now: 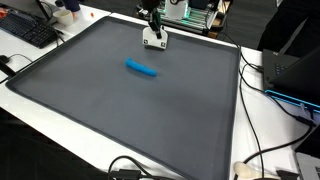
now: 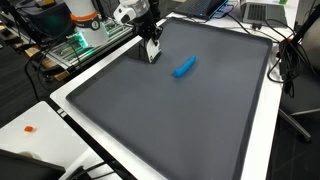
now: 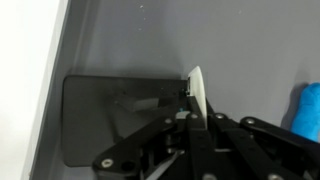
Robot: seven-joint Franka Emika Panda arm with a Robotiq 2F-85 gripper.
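My gripper (image 1: 153, 38) (image 2: 152, 50) hangs low over the far edge of a dark grey mat (image 1: 120, 110) (image 2: 180, 110). In the wrist view its jaws (image 3: 197, 112) are shut on a thin white flat piece (image 3: 197, 88) that sticks out past the fingertips. That white piece (image 1: 153, 43) is held above the mat's surface by the fingers. A short blue cylinder (image 1: 141, 68) (image 2: 184, 67) lies on the mat a little way from the gripper, apart from it. Only its end (image 3: 309, 110) shows at the right edge of the wrist view.
The mat lies on a white table (image 1: 250, 120) (image 2: 60, 110). A black keyboard (image 1: 30, 30) and cables (image 1: 265, 85) sit beside the mat. A laptop (image 2: 262, 12) stands at the far corner, and electronics (image 2: 85, 35) crowd behind the arm. A small orange bit (image 2: 30, 128) lies on the table.
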